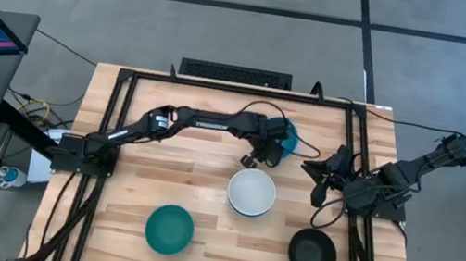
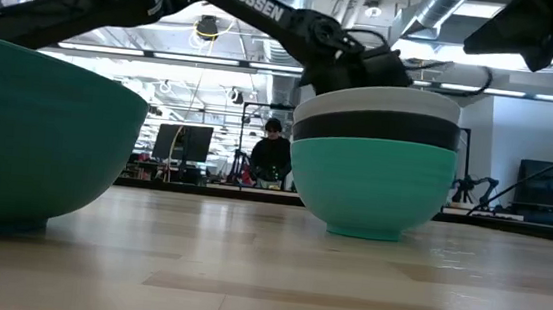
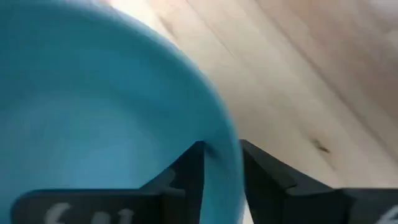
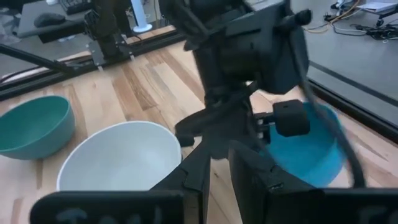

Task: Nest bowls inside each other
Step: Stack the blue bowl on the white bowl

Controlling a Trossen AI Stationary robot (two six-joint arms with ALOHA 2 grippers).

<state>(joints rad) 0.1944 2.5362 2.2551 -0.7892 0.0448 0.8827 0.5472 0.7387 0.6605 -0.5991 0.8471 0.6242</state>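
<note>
A bright cyan-blue bowl (image 1: pixel 289 139) sits on the table at the far middle, and my left gripper (image 3: pixel 222 158) stands over its rim, open, one finger on each side of the wall. A white bowl (image 1: pixel 251 192) sits nested on top of a black and a cyan bowl (image 2: pixel 370 188) at the table's centre. A teal-green bowl (image 1: pixel 169 230) and a black bowl (image 1: pixel 312 254) rest apart near the front edge. My right gripper (image 1: pixel 323 178) waits at the right, open, with nothing between its fingers. My left gripper straddles the blue bowl's rim (image 3: pixel 225 146), one finger (image 3: pixel 186 171) inside the bowl and one (image 3: pixel 264 177) outside. It comes from above, slanting down. Whether the fingers touch the wall I cannot tell. The bowl sits upright on the table.
A black frame (image 1: pixel 129 77) runs around the wooden table top. Bare wood lies between the stack and the two front bowls and along the left side. In the low view the stack hides the blue bowl, and a person sits far off in the room behind.
</note>
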